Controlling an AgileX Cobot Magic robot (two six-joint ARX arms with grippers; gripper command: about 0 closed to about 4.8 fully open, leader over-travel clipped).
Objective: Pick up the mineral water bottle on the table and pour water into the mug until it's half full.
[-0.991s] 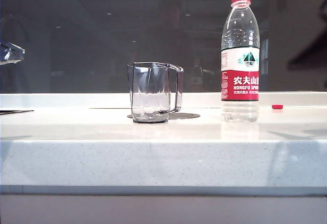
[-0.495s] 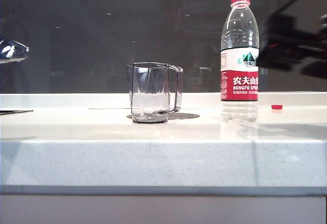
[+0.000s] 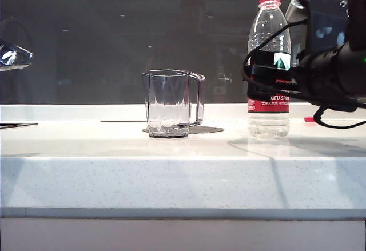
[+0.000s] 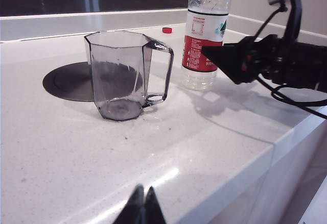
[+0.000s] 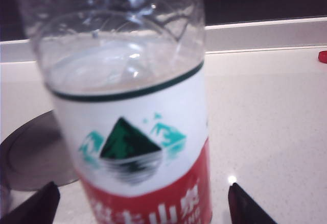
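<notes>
Jaws of the right gripper (image 5: 140, 203) stand wide apart, one dark fingertip at the lower left and one at the lower right of the right wrist view, with the mineral water bottle (image 5: 127, 112) upright between them and no contact visible. In the exterior view this gripper (image 3: 269, 79) sits right of centre, level with the label of the bottle (image 3: 269, 62), which stands uncapped on the table (image 3: 171, 171). Left gripper (image 4: 143, 206): its fingertips meet in a narrow point at the bottom centre of the left wrist view, holding nothing, well apart from the mug (image 4: 122, 73). The mug (image 3: 170, 103) stands at centre frame, beside a dark disc (image 3: 207, 130); a small red cap (image 3: 309, 119) lies at the right. Step in hand, as judged: approach for the grasp. The next move calls for closing squarely on the label band, firmly enough to lift without squeezing water out.
</notes>
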